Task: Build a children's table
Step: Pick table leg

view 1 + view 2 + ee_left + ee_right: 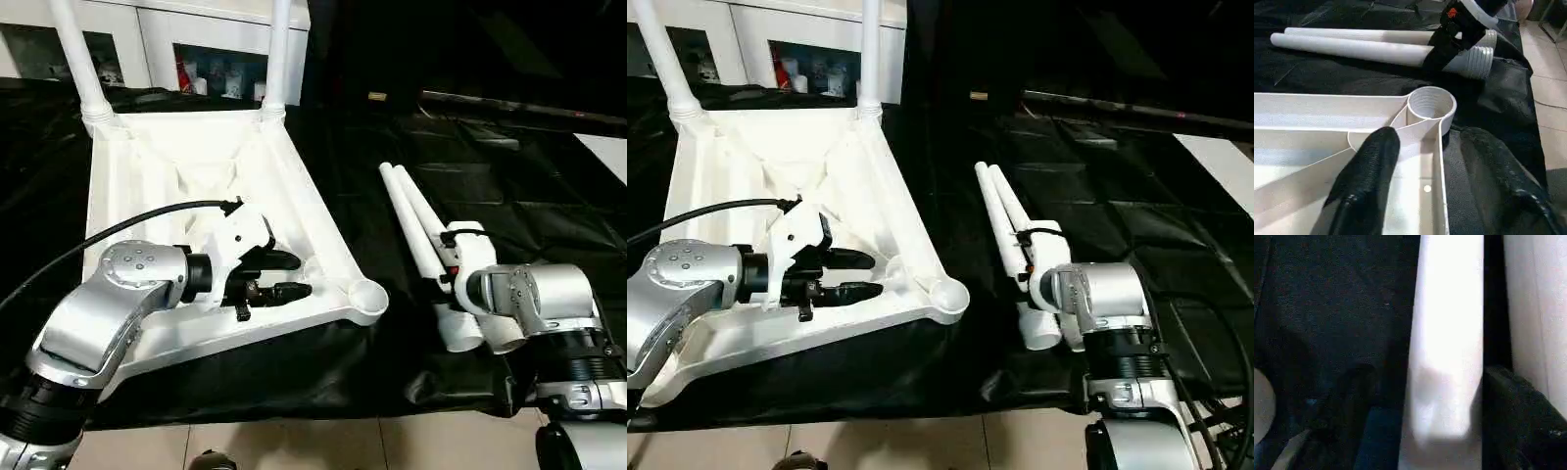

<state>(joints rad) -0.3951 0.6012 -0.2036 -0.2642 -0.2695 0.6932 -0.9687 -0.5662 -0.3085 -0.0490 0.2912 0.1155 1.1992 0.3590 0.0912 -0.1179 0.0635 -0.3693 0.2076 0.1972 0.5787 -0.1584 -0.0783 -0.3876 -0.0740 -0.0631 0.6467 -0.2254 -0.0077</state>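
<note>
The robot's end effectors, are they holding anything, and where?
The left end effector is open over the tabletop, holding nothing. The right end effector straddles one loose leg; a grip can't be told.

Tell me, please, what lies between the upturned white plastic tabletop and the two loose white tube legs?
Only bare black cloth, seen in both eye views and the left wrist view.

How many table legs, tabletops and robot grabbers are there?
Legs standing in the tabletop: 2
Legs lying on the black cloth: 2
Tabletops: 1
End effectors: 2, left, right
Total: 7
</note>
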